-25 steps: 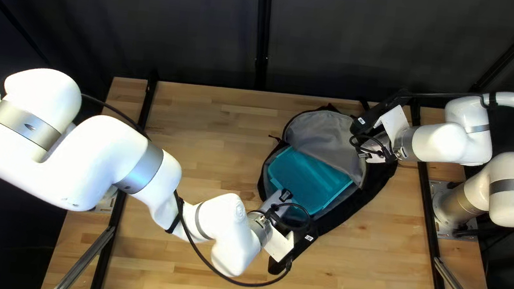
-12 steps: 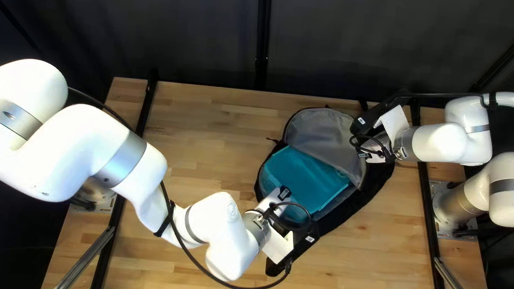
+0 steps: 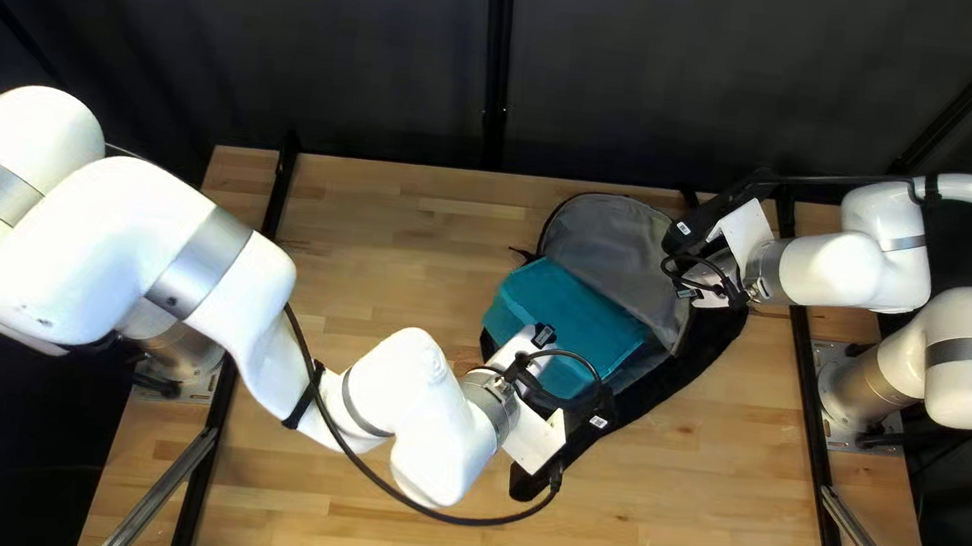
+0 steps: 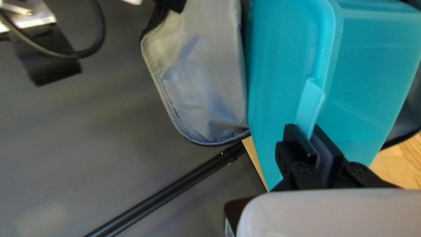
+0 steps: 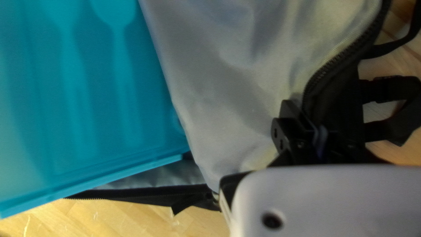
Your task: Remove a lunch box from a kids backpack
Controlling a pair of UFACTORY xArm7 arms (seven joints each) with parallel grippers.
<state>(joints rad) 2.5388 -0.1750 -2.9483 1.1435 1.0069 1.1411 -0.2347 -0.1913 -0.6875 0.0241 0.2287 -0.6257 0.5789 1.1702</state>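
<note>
The teal lunch box [image 3: 570, 307] lies tilted across the opened backpack [image 3: 668, 385], one end past its edge. Over the box's near side is my left gripper [image 3: 537, 339]; in the left wrist view, the fingers of my left gripper [image 4: 312, 147] are closed on a tab at the rim of the lunch box [image 4: 285, 66]. My right gripper [image 3: 704, 261] is at the backpack's far right side. In the right wrist view, my right gripper [image 5: 311, 131] pinches the zippered edge of the backpack [image 5: 245, 87], whose grey flap partly covers the box.
The wooden table [image 3: 392, 238] surrounds the backpack. Black straps [image 5: 390, 90] lie beside the right gripper. A loose cable [image 3: 411, 504] hangs along my left arm, near the table. Dark rails run along both table sides.
The lunch box has shifted up and to the left in the top left view, out over the backpack's edge, with my left gripper lifting along. My left arm's upper links swung left; the right arm stayed still.
</note>
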